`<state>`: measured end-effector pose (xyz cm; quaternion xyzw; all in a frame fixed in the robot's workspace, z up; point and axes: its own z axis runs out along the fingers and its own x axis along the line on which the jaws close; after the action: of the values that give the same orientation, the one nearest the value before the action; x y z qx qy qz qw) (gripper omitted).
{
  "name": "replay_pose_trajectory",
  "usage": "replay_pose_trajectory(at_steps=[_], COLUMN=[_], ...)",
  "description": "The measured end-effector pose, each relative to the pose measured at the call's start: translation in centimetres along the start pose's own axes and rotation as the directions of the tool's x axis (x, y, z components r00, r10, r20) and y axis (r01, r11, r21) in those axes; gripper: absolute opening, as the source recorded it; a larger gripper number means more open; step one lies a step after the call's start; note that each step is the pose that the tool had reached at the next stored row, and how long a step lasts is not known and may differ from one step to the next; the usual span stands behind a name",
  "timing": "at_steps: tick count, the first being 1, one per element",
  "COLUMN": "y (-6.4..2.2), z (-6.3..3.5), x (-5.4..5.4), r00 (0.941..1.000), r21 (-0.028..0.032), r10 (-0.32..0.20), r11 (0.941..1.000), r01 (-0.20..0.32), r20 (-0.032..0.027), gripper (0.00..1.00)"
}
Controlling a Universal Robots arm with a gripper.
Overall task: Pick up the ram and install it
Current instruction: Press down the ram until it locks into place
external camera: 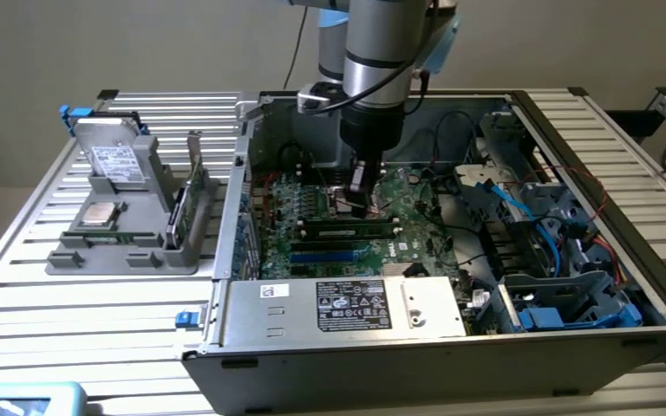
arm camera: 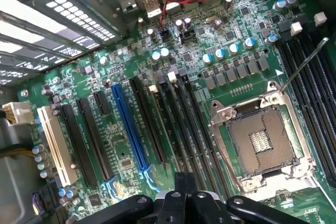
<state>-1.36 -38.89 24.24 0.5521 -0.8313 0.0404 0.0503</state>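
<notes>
The gripper (external camera: 361,206) hangs inside the open computer case (external camera: 610,260), fingers pressed together and holding nothing, just above the motherboard (arm camera: 131,77). The ram (external camera: 347,231) sits seated in a black slot directly below and in front of the fingertips. The case rests on a slatted metal table (external camera: 32,295) against a plain beige wall (external camera: 136,43).
</notes>
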Motion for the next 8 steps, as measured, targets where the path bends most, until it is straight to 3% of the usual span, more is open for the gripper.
replay_pose_trajectory(at_steps=[8], y=[0.00], z=[0.00], x=[0.00], r00=[0.9933], r21=[-0.0148], r10=[0.115], r11=[0.9932], r01=[-0.116], r20=[-0.0022], gripper=[0.11])
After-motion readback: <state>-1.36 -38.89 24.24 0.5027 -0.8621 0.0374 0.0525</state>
